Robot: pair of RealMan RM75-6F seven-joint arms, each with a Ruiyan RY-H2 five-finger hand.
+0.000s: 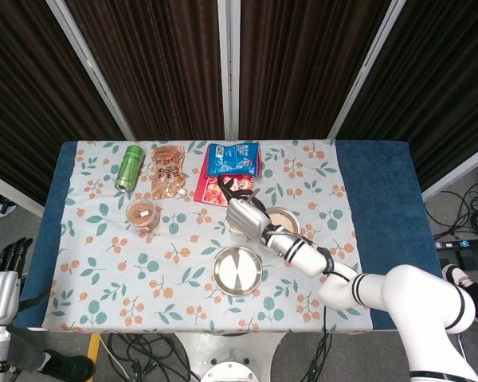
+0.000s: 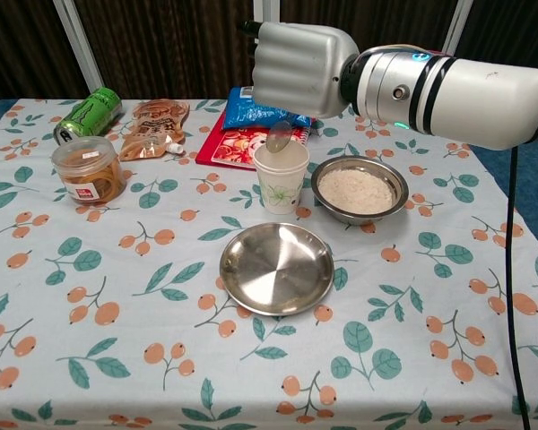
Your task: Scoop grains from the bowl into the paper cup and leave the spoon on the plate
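Note:
My right hand [image 2: 303, 68] hovers above the white paper cup [image 2: 281, 184] and holds a metal spoon [image 2: 280, 136], whose bowl is tipped down over the cup's mouth. From the head view the right hand [image 1: 244, 212] covers most of the cup. Just right of the cup is the metal bowl of pale grains [image 2: 359, 189]. The empty steel plate [image 2: 277, 267] lies in front of the cup, nearer me. My left hand [image 1: 8, 256] hangs off the table's left edge with its fingers apart, holding nothing.
A lidded plastic jar [image 2: 88, 169] stands at the left. Behind it lie a green can [image 2: 88, 114] and a brown pouch [image 2: 154, 127]. A blue snack bag [image 2: 267, 107] and a red packet [image 2: 242, 143] lie behind the cup.

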